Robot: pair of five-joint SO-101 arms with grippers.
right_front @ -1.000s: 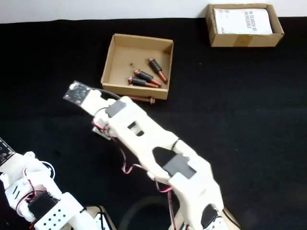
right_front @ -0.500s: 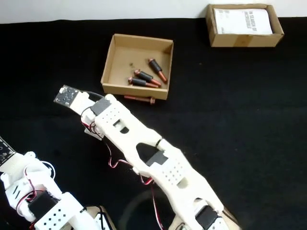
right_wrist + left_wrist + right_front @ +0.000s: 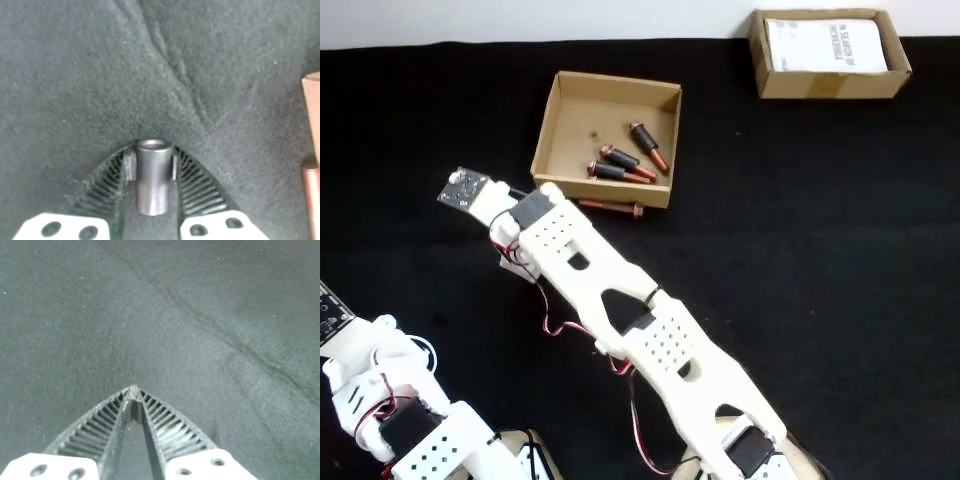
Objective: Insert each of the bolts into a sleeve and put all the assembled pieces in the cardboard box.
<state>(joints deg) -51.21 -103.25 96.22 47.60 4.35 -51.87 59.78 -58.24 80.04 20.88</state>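
My right gripper (image 3: 152,150) is shut on a dark metal sleeve (image 3: 153,179), held flat just above the black cloth. Beside it lies a loose copper bolt (image 3: 312,200), also seen in the high view as the bolt (image 3: 611,207) along the front wall of the cardboard box (image 3: 552,128). In the box lie three assembled pieces (image 3: 620,164). The right arm (image 3: 582,275) stretches from the near edge to the cloth left of the bolt. My left gripper (image 3: 133,392) is shut with nothing in it, low over bare cloth near the left arm's base (image 3: 390,405).
A second cardboard box (image 3: 828,82) with a printed sheet in it stands at the far right. A corner of the near box (image 3: 313,92) shows in the right wrist view. Red and black cables hang under the right arm. Black cloth covers the table.
The right arm's wrist shifted slightly left and turned a little, then edged back slightly toward the box. The left arm has not moved.
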